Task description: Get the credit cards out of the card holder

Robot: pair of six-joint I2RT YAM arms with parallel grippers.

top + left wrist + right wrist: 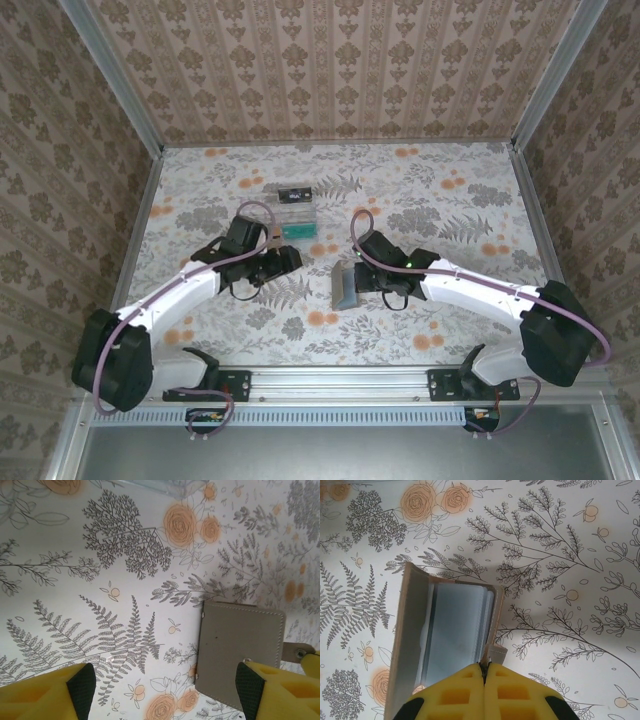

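Patterned wallpaper closed in a table (200, 190) covered in a fern-and-rose print. The card holder (447, 630) stood near the middle of it, partly open, taupe outside and grey-blue within. The right fingers (489, 677) were pressed together on a small flap at the holder's edge, pinching it. The left fingers (287, 260) were spread wide and held nothing, just beside the holder's outer face. I judged the task barely under way. The holder was opened, but no credit cards could be made out in its pale pockets, and none lay loose on the cloth, so the drawing-out was all left to do. Farther back sat a clear tray (275, 212) with a dark thing and a teal thing in it. Whether either was a card I could not tell.
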